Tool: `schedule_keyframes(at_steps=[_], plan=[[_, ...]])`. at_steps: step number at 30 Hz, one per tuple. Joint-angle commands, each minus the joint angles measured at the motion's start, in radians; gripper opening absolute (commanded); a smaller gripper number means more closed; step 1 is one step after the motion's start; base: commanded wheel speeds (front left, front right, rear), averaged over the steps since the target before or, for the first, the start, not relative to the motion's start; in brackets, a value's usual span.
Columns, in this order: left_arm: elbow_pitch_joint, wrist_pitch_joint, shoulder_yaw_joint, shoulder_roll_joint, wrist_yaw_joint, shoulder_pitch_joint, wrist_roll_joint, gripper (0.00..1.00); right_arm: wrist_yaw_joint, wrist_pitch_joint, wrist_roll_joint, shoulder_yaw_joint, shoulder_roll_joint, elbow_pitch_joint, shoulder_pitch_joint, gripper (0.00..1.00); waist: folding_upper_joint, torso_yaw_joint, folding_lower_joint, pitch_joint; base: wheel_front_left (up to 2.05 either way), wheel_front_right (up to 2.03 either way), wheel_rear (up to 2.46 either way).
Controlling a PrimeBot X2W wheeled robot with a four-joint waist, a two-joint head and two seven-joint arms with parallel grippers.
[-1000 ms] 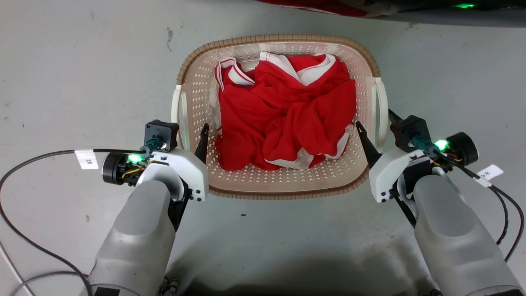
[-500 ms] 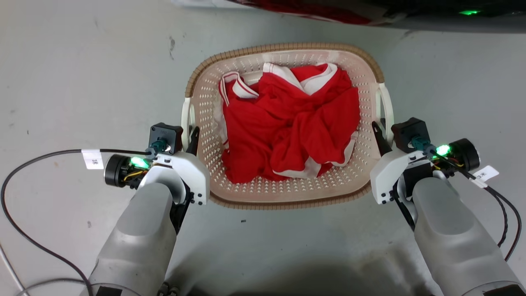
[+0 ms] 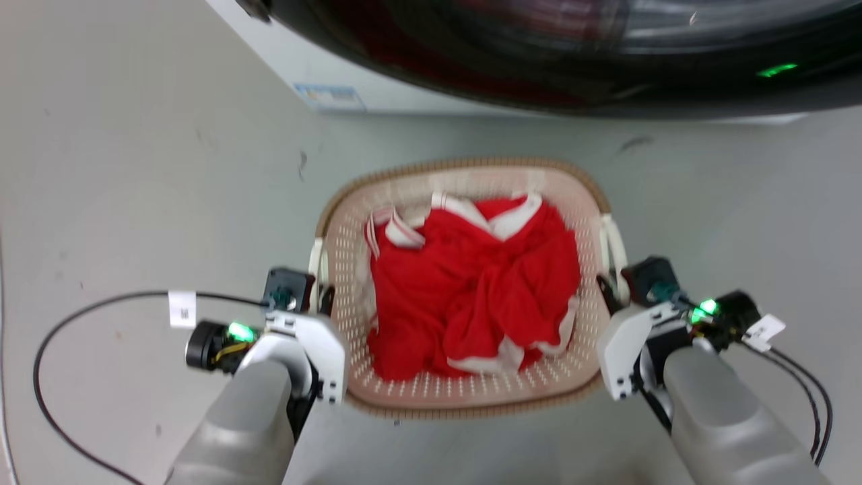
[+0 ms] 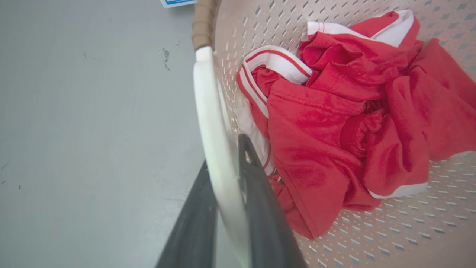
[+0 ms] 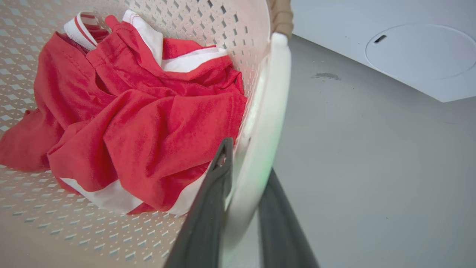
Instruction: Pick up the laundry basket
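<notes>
The laundry basket (image 3: 465, 164) is cream, perforated and brown-rimmed, and sits mid-floor between my arms with a red and white garment (image 3: 471, 289) heaped inside. My left gripper (image 3: 323, 298) is shut on the basket's white left handle (image 4: 210, 111). One dark finger (image 4: 260, 208) is inside the wall and the other is outside. My right gripper (image 3: 607, 289) is shut the same way on the white right handle (image 5: 273, 93), with its inner finger (image 5: 208, 216) inside the wall. I cannot tell whether the basket touches the floor.
A washing machine (image 3: 539, 54) with a dark round door and white front stands just beyond the basket. Its white panel (image 5: 409, 56) is near the right handle. Grey floor (image 3: 135, 168) lies open on both sides. Black cables (image 3: 81, 316) trail from both wrists.
Both grippers went from open astride the basket walls to shut on the side handles. The head camera moved, bringing the washing machine into view and shifting the basket lower in the picture.
</notes>
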Motion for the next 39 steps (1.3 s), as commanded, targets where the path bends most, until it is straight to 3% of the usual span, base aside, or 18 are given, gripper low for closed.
schedule_keyframes(at_steps=[1, 15, 39], plan=[[0.003, -0.006, -0.025, -0.022, -0.010, 0.019, -0.007, 0.00, 0.014, -0.004, 0.010, 0.036, 0.025, 0.007, 0.017, 0.00, 0.0000, -0.008, 0.0001, -0.083, 0.00, 0.00, 0.00], [0.038, 0.074, -0.156, 0.015, -0.008, 0.107, -0.166, 0.00, 0.014, 0.057, 0.200, 0.232, 0.023, 0.055, 0.093, 0.00, 0.0000, -0.033, 0.0001, -0.343, 0.00, 0.00, 0.00], [-0.032, 0.297, -0.360, 0.076, -0.007, 0.206, -0.433, 0.00, 0.013, 0.238, 0.388, 0.424, 0.019, 0.082, 0.175, 0.00, 0.0000, -0.066, 0.0001, -0.577, 0.00, 0.00, 0.00]])
